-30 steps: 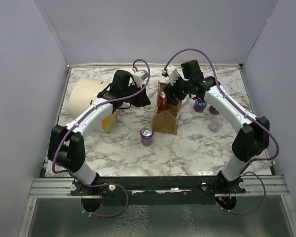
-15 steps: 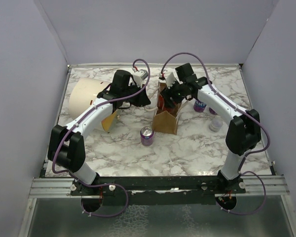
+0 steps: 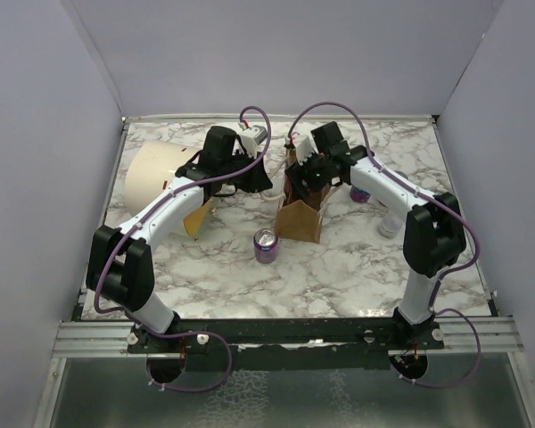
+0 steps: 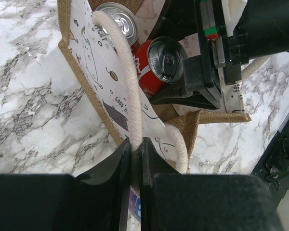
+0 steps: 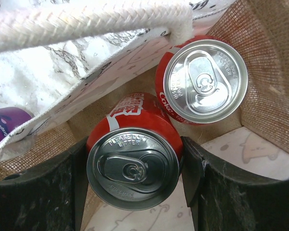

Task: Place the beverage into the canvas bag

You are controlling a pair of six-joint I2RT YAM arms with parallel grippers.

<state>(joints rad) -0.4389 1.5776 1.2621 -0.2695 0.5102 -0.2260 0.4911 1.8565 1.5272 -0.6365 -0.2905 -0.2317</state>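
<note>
The tan canvas bag [image 3: 300, 217] stands mid-table with its mouth open. My left gripper [image 3: 265, 185] is shut on one cream rope handle [image 4: 126, 82] and holds the bag's printed side [image 4: 98, 72] out. My right gripper [image 3: 306, 175] reaches into the bag's mouth, shut on an upright red cola can [image 5: 132, 166], its fingers [image 5: 195, 163] on either side of it. A second red can [image 5: 204, 79] stands inside the bag beside it. Both cans also show in the left wrist view, the held one [image 4: 164, 60] and the other [image 4: 118, 17].
A purple can [image 3: 266, 245] stands on the marble table just left of the bag's front. Another purple can [image 3: 363, 191] and a small pale bottle [image 3: 389, 224] stand to the right. A large cream cylinder [image 3: 156, 178] with an orange end [image 3: 194, 223] lies at the left.
My right gripper has moved left and down with the red can, into the bag's mouth. My left gripper has kept its hold on the handle.
</note>
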